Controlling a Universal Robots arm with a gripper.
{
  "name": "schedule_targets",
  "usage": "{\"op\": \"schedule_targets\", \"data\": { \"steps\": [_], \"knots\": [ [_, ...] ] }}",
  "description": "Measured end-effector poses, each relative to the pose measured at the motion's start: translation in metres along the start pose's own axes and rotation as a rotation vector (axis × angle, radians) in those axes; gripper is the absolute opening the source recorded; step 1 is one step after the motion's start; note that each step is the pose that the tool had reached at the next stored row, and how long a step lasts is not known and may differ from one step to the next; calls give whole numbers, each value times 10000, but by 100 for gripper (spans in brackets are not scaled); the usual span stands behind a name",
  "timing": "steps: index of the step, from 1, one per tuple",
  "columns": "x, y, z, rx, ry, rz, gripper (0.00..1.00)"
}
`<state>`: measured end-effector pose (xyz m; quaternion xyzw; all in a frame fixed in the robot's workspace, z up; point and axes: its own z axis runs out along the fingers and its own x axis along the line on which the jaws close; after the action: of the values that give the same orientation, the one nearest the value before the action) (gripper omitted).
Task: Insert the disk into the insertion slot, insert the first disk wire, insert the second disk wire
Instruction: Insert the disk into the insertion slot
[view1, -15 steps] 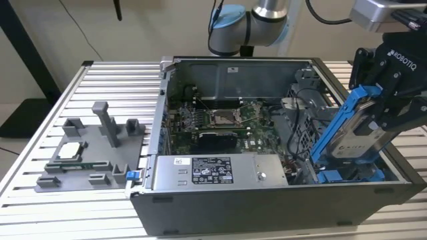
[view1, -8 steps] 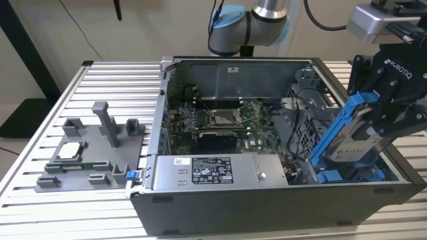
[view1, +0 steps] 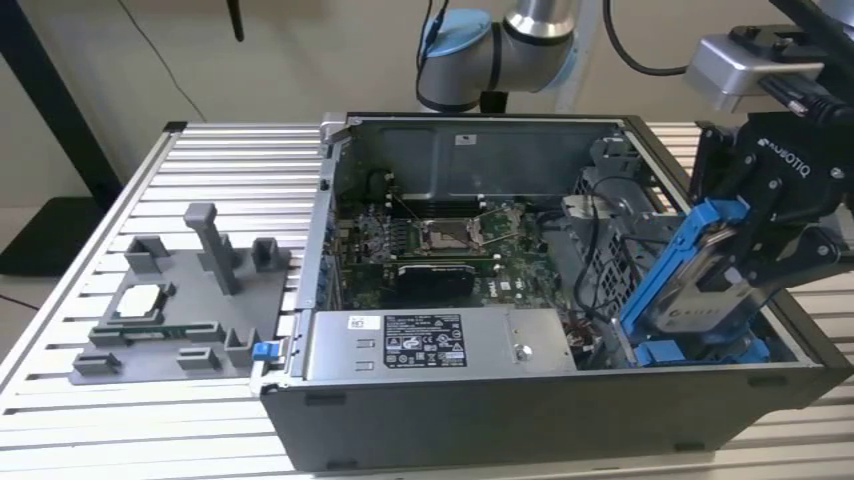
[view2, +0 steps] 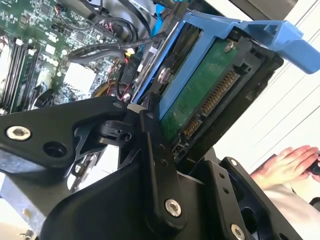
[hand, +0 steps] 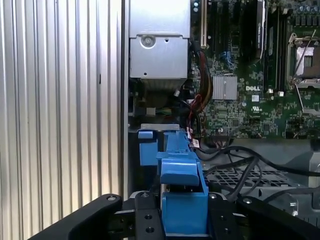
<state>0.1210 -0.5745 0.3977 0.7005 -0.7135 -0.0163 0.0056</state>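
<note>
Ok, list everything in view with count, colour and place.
computer case: one, dark grey, open, mid table.
motherboard: one, green, inside case.
power supply: one, silver, case's near side.
disk: one, silver, blue carrier, tilted, exterior view's right.
insertion slot: one, grey, blue fittings, under disk.
fixture tray: one, grey, exterior view's left.
table: one, silver, slatted.
person's hand: one, second wrist view.
arm: one, silver-blue, behind case.
end effector: one, black, shut on disk.

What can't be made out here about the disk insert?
1. Exterior view: whether the disk touches the insertion slot yet is hidden by the disk's own blue carrier.
2. First wrist view: the black cables overlap, so which ones plug into the disk cannot be told.
3. Second wrist view: a person's hand is cut off by the edge, and what it touches is unclear.
</note>
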Motion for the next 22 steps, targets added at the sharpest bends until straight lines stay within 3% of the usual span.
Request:
{"op": "schedule_targets", "data": {
  "steps": [6, 9, 10, 17, 20, 22],
  "knots": [
    [2, -4, 110, 0, 0, 0, 0],
    [1, -5, 120, 1, -1, -1, 0],
    [1, -5, 119, 1, 3, -1, 100],
    [-4, -1, 18, -1, -1, 0, 100],
    [-42, -1, 10, 3, -10, -1, 100],
    [-64, 0, 11, 62, -93, -3, 100]
  ]
}}
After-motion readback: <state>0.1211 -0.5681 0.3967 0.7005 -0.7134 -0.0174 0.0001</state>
